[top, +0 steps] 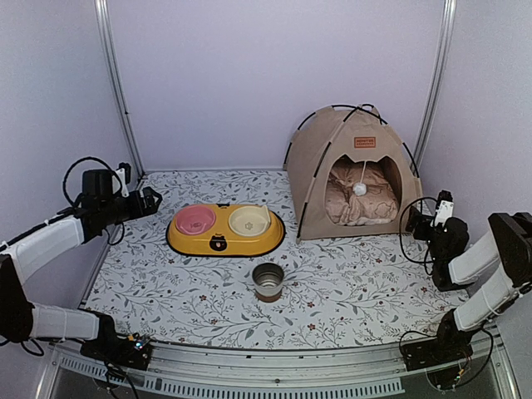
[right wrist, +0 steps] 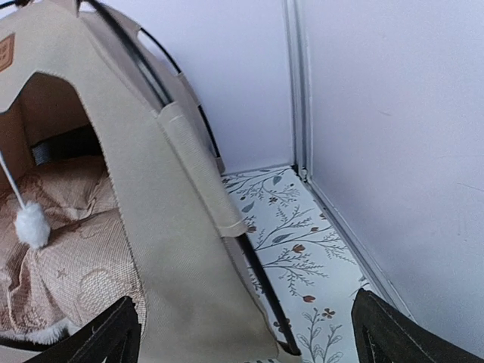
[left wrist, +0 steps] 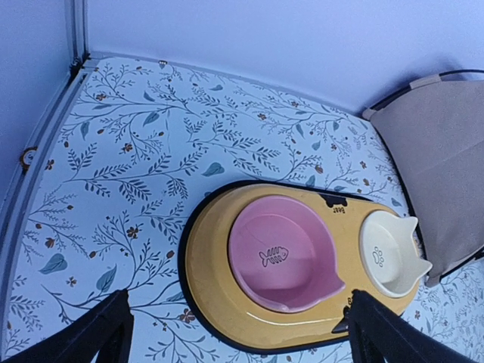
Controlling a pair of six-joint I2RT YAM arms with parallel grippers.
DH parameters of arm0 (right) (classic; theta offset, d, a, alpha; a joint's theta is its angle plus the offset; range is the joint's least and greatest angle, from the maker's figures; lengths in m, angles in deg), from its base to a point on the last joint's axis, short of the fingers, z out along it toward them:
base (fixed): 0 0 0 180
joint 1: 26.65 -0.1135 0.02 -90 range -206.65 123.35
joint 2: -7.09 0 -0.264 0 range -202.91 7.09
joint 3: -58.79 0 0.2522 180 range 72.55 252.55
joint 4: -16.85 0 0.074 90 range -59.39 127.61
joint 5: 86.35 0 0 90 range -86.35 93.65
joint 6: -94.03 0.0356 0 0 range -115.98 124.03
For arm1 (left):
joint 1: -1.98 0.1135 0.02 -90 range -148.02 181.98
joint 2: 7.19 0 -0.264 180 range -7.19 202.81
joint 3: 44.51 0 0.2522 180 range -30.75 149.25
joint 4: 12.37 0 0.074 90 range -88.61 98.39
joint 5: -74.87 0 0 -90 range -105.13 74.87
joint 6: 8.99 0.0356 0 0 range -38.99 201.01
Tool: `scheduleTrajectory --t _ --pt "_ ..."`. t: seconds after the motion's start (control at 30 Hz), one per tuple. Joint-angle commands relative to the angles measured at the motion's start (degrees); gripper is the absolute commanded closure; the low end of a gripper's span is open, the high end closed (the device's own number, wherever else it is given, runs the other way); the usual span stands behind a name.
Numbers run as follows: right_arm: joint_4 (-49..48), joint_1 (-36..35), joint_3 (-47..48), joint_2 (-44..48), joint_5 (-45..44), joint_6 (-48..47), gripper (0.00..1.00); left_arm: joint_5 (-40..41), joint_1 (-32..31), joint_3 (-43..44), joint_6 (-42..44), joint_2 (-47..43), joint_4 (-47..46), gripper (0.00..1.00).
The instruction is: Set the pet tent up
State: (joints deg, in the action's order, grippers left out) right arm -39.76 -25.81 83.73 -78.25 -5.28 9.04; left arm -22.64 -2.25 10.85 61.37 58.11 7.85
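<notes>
The pet tent (top: 328, 162) stands upright at the far right of the table (top: 357, 287), close to the back wall, its doorway facing the arms. Its thin black poles (right wrist: 255, 276) arch over the fabric and cross at the peak, so by the look of it the setting-up is all but done.

I judge the tent light and springy. The fabric is soft and would slide or crumple under a pinch, and the bowed poles give it its only stiffness. The safest hold is probably on a pole low down near a corner, or on the fabric strap (right wrist: 198, 162) that wraps it. The brown label (top: 364, 142) and the white pom-pom (top: 360, 189) on its string are poor places to pull.

Inside the tent lies a pinkish patterned cushion (right wrist: 72, 268), filling its floor. The yellow feeder (top: 223, 246), just left of the tent, holds 2 bowls, 1 pink (top: 195, 219) and 1 cream (top: 249, 219), both empty. A small metal cup (top: 268, 279) stands nearer the arms. I cannot tell what is in it.

The left gripper (top: 150, 202) hangs above the table's left edge, jaws spread wide and holding nothing. The right gripper (top: 440, 209) sits just beside the tent's right corner, jaws likewise wide apart and empty.
</notes>
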Motion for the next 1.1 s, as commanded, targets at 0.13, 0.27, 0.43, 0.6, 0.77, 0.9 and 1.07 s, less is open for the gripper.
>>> scheduleTrajectory --t 0.13,0.27,0.43,0.6,0.77,0.9,1.07 --pt "-3.9 0.0 2.3 -2.3 5.2 -4.0 0.01 1.1 2.1 -6.5 4.8 1.5 -15.8 0.01" --pt "-3.9 0.0 2.3 -2.3 5.2 -4.0 0.01 12.4 2.2 -6.7 5.7 5.8 -18.2 0.01" --pt "-3.9 0.0 2.3 -2.3 5.3 -4.0 0.01 20.9 2.1 -11.5 8.9 10.4 -30.2 0.01" --pt "-3.8 0.0 2.3 -2.3 5.3 -4.0 0.01 26.1 2.1 -17.8 12.2 13.3 -45.2 0.01" --pt "-3.8 0.0 2.3 -2.3 5.3 -4.0 0.01 22.9 2.1 -23.9 17.1 14.7 -65.0 0.0" --pt "-3.8 0.0 2.3 -2.4 5.3 -4.0 0.01 21.2 2.2 -26.9 19.8 18.4 -75.4 0.01" --pt "-3.7 0.0 2.3 -2.3 5.3 -4.0 0.01 16.9 1.8 -29.5 21.2 22.7 -83.4 0.0"
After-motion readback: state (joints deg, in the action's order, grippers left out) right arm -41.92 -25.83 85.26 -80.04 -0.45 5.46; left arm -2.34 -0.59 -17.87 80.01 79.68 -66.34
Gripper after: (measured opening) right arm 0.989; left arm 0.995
